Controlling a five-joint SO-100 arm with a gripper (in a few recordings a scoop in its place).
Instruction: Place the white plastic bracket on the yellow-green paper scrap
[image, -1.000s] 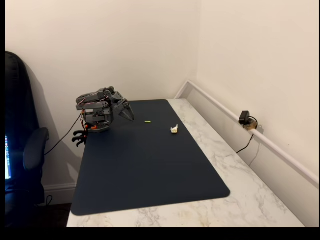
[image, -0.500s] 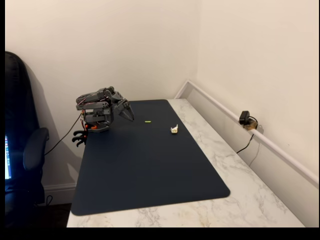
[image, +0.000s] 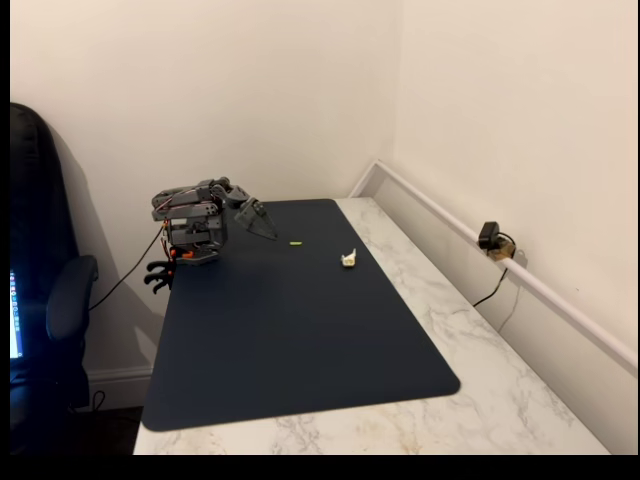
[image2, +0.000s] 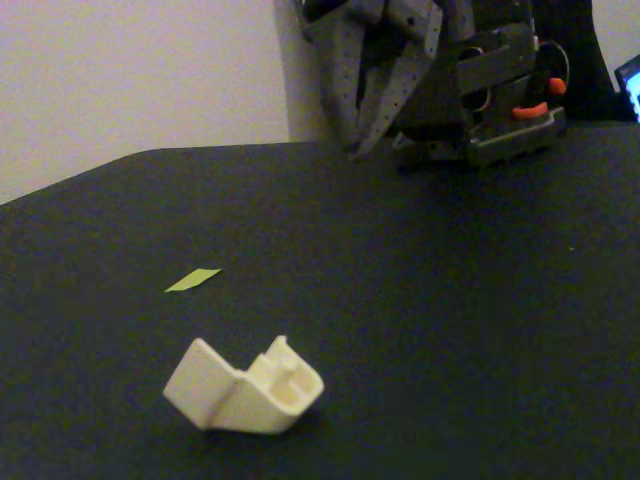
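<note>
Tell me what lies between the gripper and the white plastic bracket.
In both fixed views, only the yellow-green paper scrap on the dark mat lies between gripper and white plastic bracket.

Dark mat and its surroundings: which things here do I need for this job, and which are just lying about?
For the job:
- white plastic bracket, on the mat near its edge
- yellow-green paper scrap, lying apart from the bracket
- gripper, at the mat's far corner

Just lying about:
- dark mat
- small black camera on the wall ledge
- office chair
</note>
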